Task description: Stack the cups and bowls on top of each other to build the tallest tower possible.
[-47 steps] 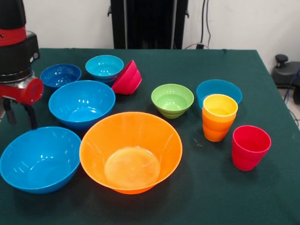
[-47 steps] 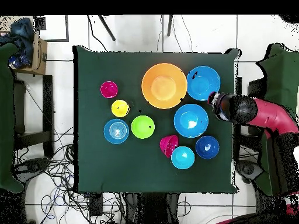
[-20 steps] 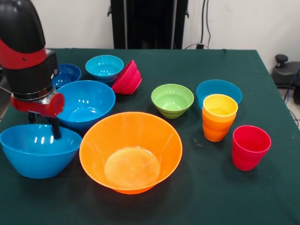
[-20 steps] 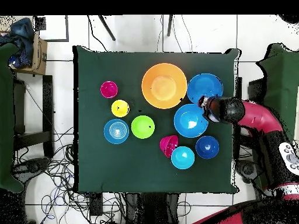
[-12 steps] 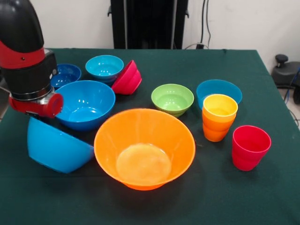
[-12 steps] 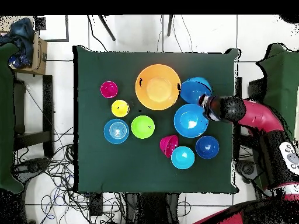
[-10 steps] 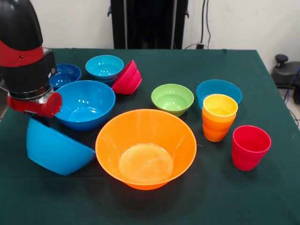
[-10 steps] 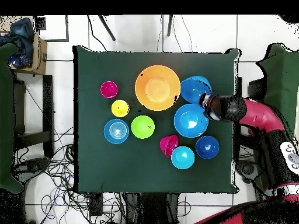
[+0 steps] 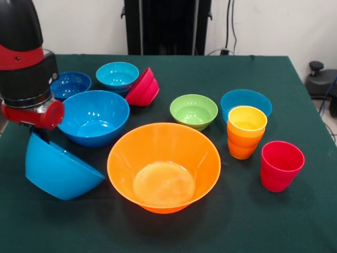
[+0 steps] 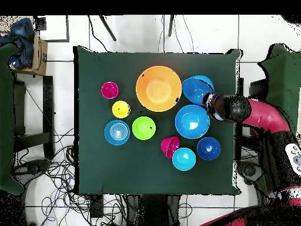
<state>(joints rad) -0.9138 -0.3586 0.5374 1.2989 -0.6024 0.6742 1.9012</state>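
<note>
My gripper (image 9: 42,136) (image 10: 208,99) is shut on the rim of a large blue bowl (image 9: 60,171) (image 10: 196,90). The bowl hangs tilted, its opening turned away from the front camera, and it hides most of the fingers. Right beside it stands the very large orange bowl (image 9: 163,166) (image 10: 159,88), upright and empty. A second large blue bowl (image 9: 93,117) (image 10: 192,121) sits just behind. A yellow cup nested in an orange cup (image 9: 246,132) (image 10: 120,109) and a red cup (image 9: 281,165) (image 10: 109,90) stand at the front view's right.
A green bowl (image 9: 194,112) and a light-blue bowl (image 9: 246,99) sit mid-table. At the back left are a small dark-blue bowl (image 9: 68,84), a small light-blue bowl (image 9: 117,75) and a red bowl (image 9: 142,88) tipped on its side. The held bowl hangs near the table edge (image 9: 10,132).
My gripper came onto the large blue bowl's rim, closed and tipped the bowl up. The orange bowl was shoved right in the front view. Lately the held bowl barely moved.
</note>
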